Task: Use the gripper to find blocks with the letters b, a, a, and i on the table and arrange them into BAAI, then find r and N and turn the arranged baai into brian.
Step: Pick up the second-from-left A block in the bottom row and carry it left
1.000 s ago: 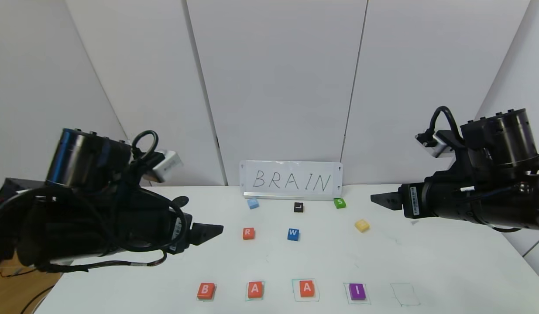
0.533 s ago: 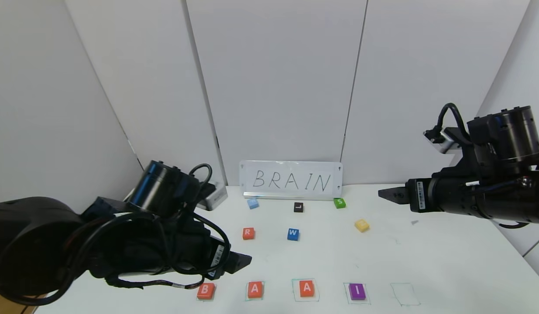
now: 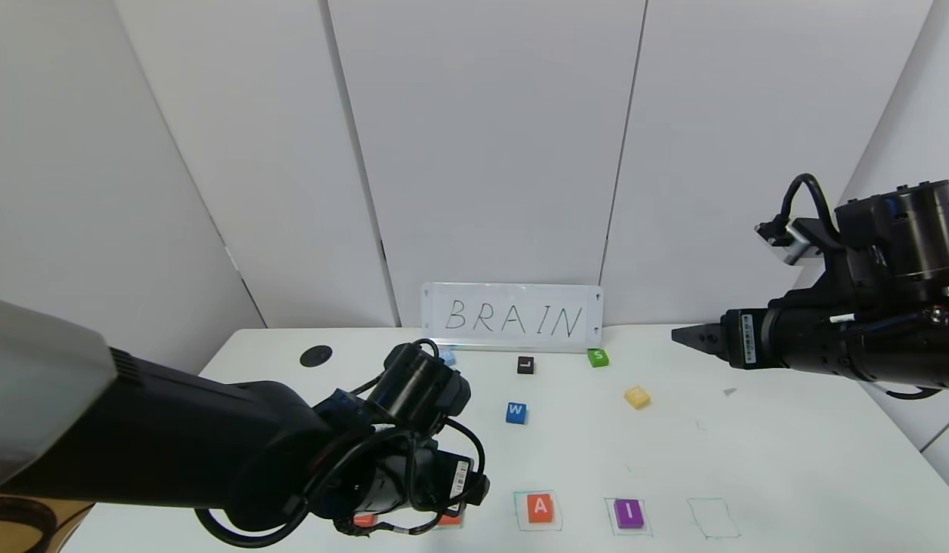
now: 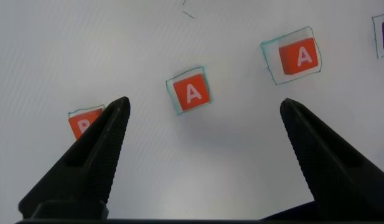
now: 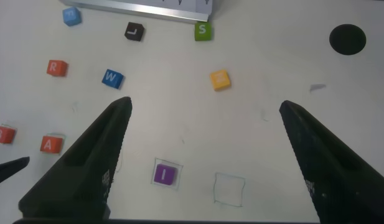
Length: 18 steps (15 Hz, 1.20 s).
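Blocks row: B (image 4: 83,124), first A (image 4: 192,94), second A (image 3: 540,507), I (image 3: 629,512) sit in a line at the near edge of the table (image 3: 789,476); one drawn green square (image 3: 713,518) past the I has nothing in it.
Left gripper (image 4: 201,130): I have it low over the near row, jaws spread wide, nothing held; in its wrist view the first A sits between the fingers, B partly behind one fingertip.
Step, my read: BAAI looks done, so I'm going for the first A to lift it out and make room for r.
How I'd do it: centre over that A, square the jaws to the block's sides, drop straight, close only once both pads are level with the block.
Risk: B sits just beside one finger, so I could nudge it on the way down.
Handling: flat, low block, so I need to get close to the tabletop.
r (image 5: 56,68): orange, mid table, hidden behind my left arm in the head view.
W block (image 3: 516,412): blue, beside r; leave it.
N (image 3: 637,396): yellow, mid table toward the right.
Right gripper (image 5: 204,149): raised over the right side of the table, jaws wide apart, holding nothing, idle.
Far edge: pale blue block (image 5: 70,16), black L block (image 3: 525,365), green S block (image 3: 598,357), then the BRAIN sign (image 3: 512,317).
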Tool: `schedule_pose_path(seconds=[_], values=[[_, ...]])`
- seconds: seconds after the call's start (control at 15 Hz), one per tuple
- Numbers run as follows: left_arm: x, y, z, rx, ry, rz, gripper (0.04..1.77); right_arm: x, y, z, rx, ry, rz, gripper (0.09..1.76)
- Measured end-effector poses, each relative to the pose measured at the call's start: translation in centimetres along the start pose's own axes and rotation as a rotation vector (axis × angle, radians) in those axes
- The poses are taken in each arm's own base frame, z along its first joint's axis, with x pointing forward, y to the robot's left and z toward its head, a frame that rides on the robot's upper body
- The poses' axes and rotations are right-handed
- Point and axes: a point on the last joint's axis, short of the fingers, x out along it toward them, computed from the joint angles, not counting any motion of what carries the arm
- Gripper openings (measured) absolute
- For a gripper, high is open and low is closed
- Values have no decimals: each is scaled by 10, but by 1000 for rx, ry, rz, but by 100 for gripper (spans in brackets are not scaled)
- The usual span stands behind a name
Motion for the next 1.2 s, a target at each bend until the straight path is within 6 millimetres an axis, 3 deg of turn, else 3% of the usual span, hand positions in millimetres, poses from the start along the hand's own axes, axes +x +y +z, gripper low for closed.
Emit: schedule_pose_path(seconds=[0.47,1.2], values=[[53,-5,-17,-101,69,120,172,0,-4,1,6,-2,-9,171],[76,-14,-28,-101,124,131,172,2,-4,1,7,0,-12,171]])
